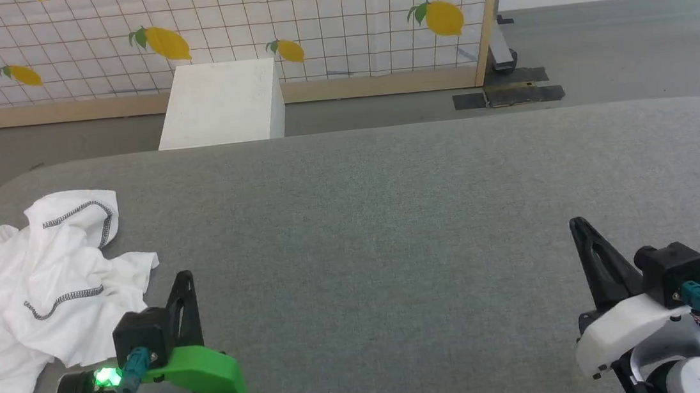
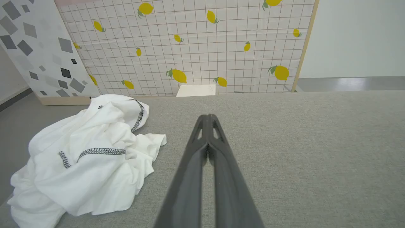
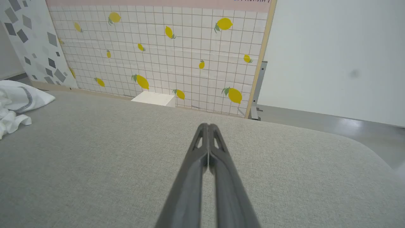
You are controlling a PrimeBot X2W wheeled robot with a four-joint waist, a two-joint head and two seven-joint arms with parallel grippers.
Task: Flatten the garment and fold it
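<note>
**Shirt could slip off**

The crumpled white thin-fabric T-shirt lies at nine o'clock on the grey fabric table, by its rim. The dark two-fingered left gripper and right gripper are clenched empty. A bunched multi-layer pinch might drag it overboard.

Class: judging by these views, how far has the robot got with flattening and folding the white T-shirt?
Done: nothing yet; the T-shirt lies crumpled in a heap at the left end of the grey surface. In hand: nothing; the left gripper and right gripper have their jaws shut and empty. Left: grasping the shirt, spreading it flat, then folding it.
</note>
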